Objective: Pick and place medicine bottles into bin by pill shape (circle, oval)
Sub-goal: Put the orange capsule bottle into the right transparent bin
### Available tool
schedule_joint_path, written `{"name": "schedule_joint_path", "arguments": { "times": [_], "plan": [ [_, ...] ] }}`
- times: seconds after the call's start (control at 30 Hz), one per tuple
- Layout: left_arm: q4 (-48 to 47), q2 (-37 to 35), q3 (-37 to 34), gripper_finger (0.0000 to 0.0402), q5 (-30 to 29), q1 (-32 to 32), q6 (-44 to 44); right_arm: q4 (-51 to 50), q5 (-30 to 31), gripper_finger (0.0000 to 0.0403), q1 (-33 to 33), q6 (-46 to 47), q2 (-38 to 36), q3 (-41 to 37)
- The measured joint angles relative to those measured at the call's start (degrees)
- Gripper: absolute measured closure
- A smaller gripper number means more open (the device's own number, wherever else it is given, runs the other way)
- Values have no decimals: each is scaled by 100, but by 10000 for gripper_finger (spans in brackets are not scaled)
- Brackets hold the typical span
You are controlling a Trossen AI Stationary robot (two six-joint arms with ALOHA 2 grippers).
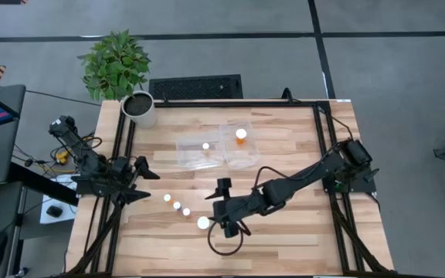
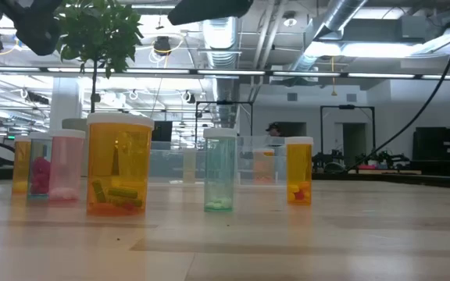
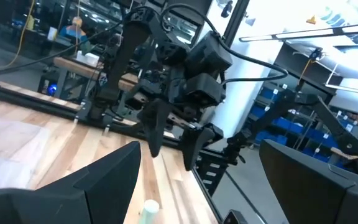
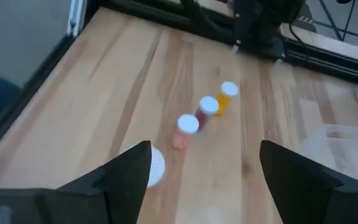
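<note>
Several variously coloured medicine bottles with white caps (image 1: 177,206) stand upright in a slanting row on the wooden table; the largest (image 1: 203,223) is at the row's near end. They also show in the right wrist view (image 4: 208,106) and the low view (image 2: 119,164). The clear two-compartment bin (image 1: 191,158) lies farther back, with one bottle (image 1: 205,146) in its left compartment and one (image 1: 241,134) in its right. My right gripper (image 1: 221,207) hovers open just right of the large bottle (image 4: 154,165), holding nothing. My left gripper (image 1: 147,185) waits open at the table's left edge.
A white plant pot (image 1: 139,108) with a green plant stands at the table's far left corner. Black frame rails (image 1: 323,147) run along the table's sides. Bare wood lies near the front edge (image 1: 284,247).
</note>
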Motion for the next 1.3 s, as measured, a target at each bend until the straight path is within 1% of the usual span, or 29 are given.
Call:
{"name": "schedule_joint_path", "arguments": {
  "times": [0.07,0.13,0.2,0.27,0.37,0.5,0.77,1.3],
  "plan": [
    [-11,0,0,79,-1,2,-1,260,-140,97,-7,148,224,26],
    [-13,0,0,79,-1,0,-44,99,-247,97,10,166,337,-33],
    [-32,-1,0,79,-1,1,-97,670,-386,97,34,173,562,22],
    [-50,13,0,79,-7,0,-143,608,-442,97,62,197,639,3],
    [-125,4,2,79,-25,3,-195,772,-473,97,62,187,894,29],
    [-131,13,4,79,-43,2,-224,1045,-471,97,31,275,1007,48],
    [-146,13,4,79,-67,2,-197,1040,-745,97,31,503,1205,31],
    [-177,13,4,79,-71,2,-165,1050,-750,97,-7,591,1267,29]
  ]
}}
